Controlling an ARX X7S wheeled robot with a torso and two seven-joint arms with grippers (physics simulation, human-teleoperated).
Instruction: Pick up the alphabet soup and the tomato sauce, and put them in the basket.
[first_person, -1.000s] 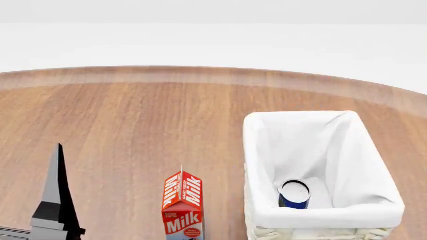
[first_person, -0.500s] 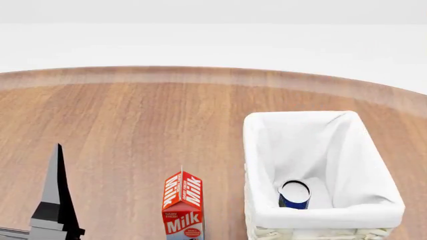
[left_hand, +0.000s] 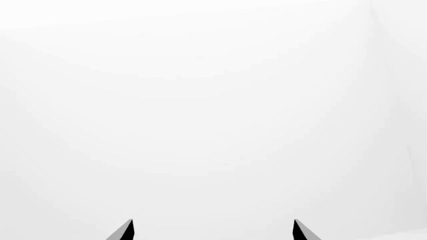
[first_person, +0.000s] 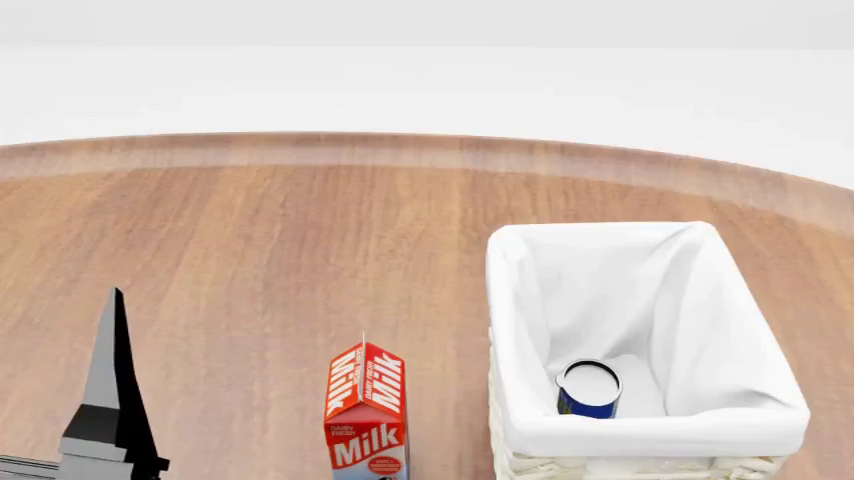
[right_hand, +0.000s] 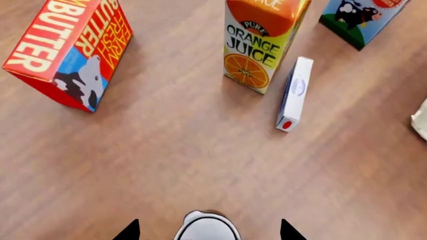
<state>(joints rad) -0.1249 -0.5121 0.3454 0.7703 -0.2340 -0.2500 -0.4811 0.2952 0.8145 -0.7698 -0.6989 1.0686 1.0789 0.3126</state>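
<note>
The alphabet soup (first_person: 589, 389), a blue can with a pale top, stands upright inside the cream basket (first_person: 523, 300) with its white liner, at the right of the head view. In the right wrist view my right gripper (right_hand: 208, 233) is open. Its two dark fingertips (right_hand: 130, 231) stand either side of a can's pale silvery top (right_hand: 207, 226), with gaps on both sides. That can's label is hidden, so I cannot tell if it is the tomato sauce. My left gripper (left_hand: 212, 231) is open and empty and faces blank white. One of its fingers (first_person: 111, 380) shows at the lower left of the head view.
A red milk carton (first_person: 364, 415) stands left of the basket. In the right wrist view, beyond the can, stand a butter carton (right_hand: 70, 50), an orange juice carton (right_hand: 257, 42), a small white box (right_hand: 293, 92) and a carton with a cow (right_hand: 360, 17). The basket's corner (right_hand: 421, 120) shows at the edge.
</note>
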